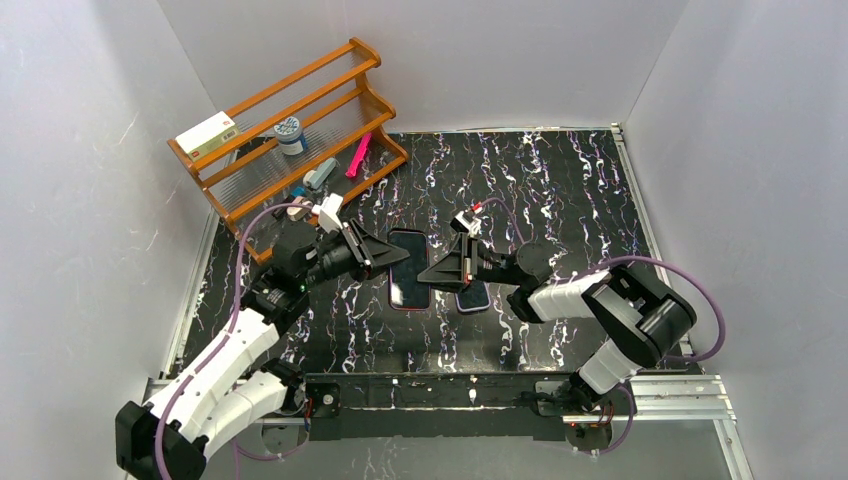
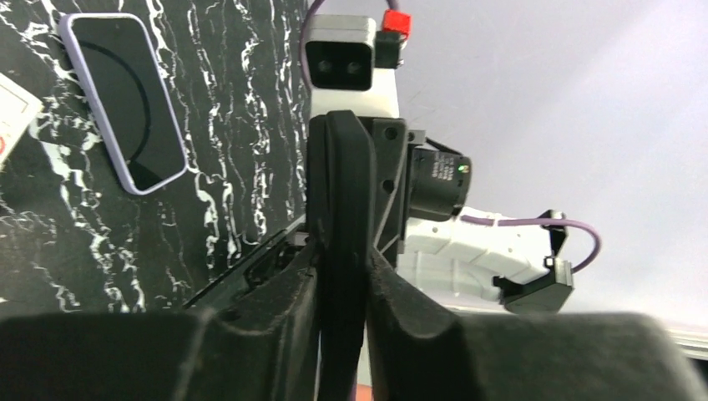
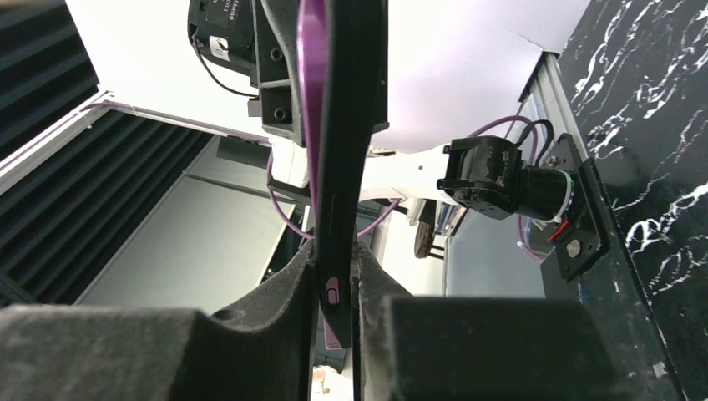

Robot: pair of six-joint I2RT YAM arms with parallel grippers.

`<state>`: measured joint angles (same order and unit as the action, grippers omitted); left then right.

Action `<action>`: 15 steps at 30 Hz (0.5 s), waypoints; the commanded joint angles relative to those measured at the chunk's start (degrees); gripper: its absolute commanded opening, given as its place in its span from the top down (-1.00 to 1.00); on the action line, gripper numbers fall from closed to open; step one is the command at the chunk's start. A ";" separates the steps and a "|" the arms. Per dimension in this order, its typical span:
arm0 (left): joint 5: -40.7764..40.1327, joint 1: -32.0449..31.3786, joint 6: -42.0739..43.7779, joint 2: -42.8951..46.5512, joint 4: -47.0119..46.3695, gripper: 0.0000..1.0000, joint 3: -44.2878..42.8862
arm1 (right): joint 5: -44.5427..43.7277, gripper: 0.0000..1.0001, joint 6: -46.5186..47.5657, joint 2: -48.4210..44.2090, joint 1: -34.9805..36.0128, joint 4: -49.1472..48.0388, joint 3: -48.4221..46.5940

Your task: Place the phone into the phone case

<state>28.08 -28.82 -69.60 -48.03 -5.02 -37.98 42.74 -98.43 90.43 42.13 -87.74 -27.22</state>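
Observation:
A black phone case is held flat above the marbled mat between both grippers. My left gripper is shut on its left edge, which stands edge-on in the left wrist view between my gripper there. My right gripper is shut on its right edge. In the right wrist view a purple phone shows along one side of the case, with a purple button between my gripper. A second lavender-rimmed phone lies flat, screen up, on the mat.
A wooden rack stands at the back left, holding a white box, a jar, a pink item and a grey item. White walls close in the mat on three sides.

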 commanded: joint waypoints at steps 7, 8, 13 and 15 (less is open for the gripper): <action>4.00 -0.45 -2.71 -0.39 -1.08 0.91 4.54 | -5.83 0.04 9.32 -8.47 -0.16 12.14 0.57; 4.31 -0.45 -2.55 -0.80 -1.04 0.91 4.38 | -6.42 0.08 10.06 -9.46 -0.31 14.34 0.59; 4.60 -0.45 -0.23 -1.75 2.64 0.80 2.83 | -7.28 0.61 12.81 -11.81 -0.91 19.51 -1.06; 4.12 -0.45 -0.15 -1.06 3.13 0.61 3.00 | -7.04 0.78 13.43 -12.24 -0.91 20.88 -1.76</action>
<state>29.65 -28.93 -71.31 -49.67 -6.15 -34.28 39.29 -88.71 81.43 42.02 -66.48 -26.04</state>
